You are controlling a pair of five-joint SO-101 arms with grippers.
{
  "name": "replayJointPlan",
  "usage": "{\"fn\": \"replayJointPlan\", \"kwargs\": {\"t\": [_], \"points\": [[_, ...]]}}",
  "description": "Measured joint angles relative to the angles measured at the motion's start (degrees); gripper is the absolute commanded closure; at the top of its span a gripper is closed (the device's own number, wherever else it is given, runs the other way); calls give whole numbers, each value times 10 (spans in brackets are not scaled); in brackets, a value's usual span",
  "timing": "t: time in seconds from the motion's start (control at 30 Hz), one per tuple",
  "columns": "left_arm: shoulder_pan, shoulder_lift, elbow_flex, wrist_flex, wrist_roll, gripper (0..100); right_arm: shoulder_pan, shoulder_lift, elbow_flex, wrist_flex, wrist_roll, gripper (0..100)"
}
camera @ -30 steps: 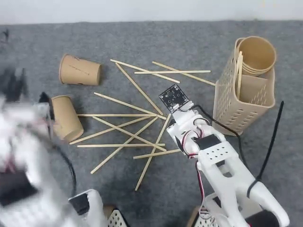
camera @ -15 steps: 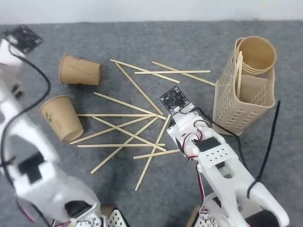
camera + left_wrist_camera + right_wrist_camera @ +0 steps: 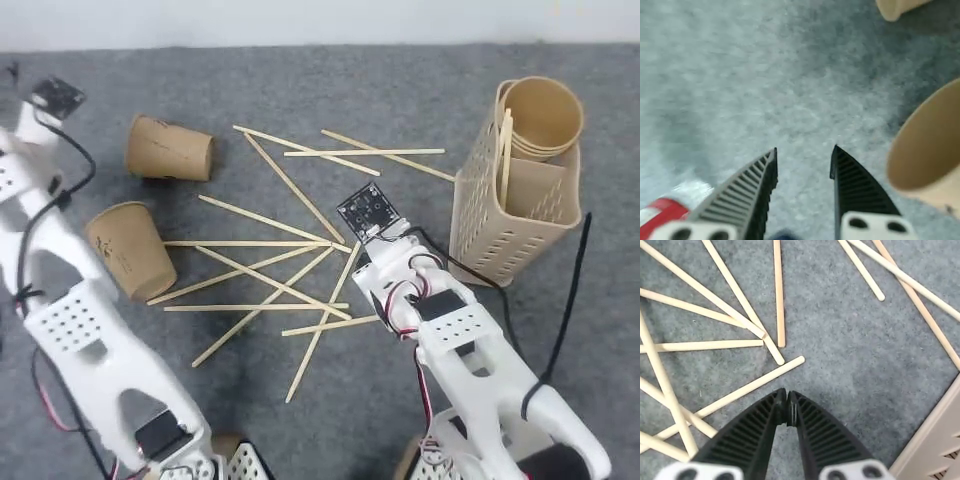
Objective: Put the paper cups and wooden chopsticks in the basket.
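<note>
Two paper cups lie on their sides on the grey carpet, one at the back left and one nearer the left edge. Several wooden chopsticks are scattered in the middle. The basket stands at the right, holding stacked cups and a few chopsticks. My left gripper is open above bare carpet, with a cup's open mouth close beside one finger and a second cup farther off. My right gripper is shut and empty, its tip just short of a chopstick's end.
The left arm runs along the left edge of the table. The right arm stands between the chopstick pile and the basket. The basket's wall is close beside the right gripper. Bare carpet lies behind the cups and in front of the chopsticks.
The left arm has swung down from high at the left edge towards the back left corner and is still moving. The right arm, cups and chopsticks have not moved.
</note>
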Motion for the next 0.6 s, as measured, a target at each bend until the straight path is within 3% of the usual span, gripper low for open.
{"fn": "replayJointPlan", "kwargs": {"t": [0.13, 0.3, 0.47, 0.6], "points": [[31, 27, -38, 74, 0, 826, 0, 0, 0, -6, 0, 992], [82, 22, 2, 88, 4, 826, 0, 0, 0, -11, 0, 992], [138, -76, 165, 88, 4, 826, 10, 0, 0, -11, 0, 992], [217, -233, 361, 88, 4, 826, 22, 0, 0, -18, 0, 992]]}}
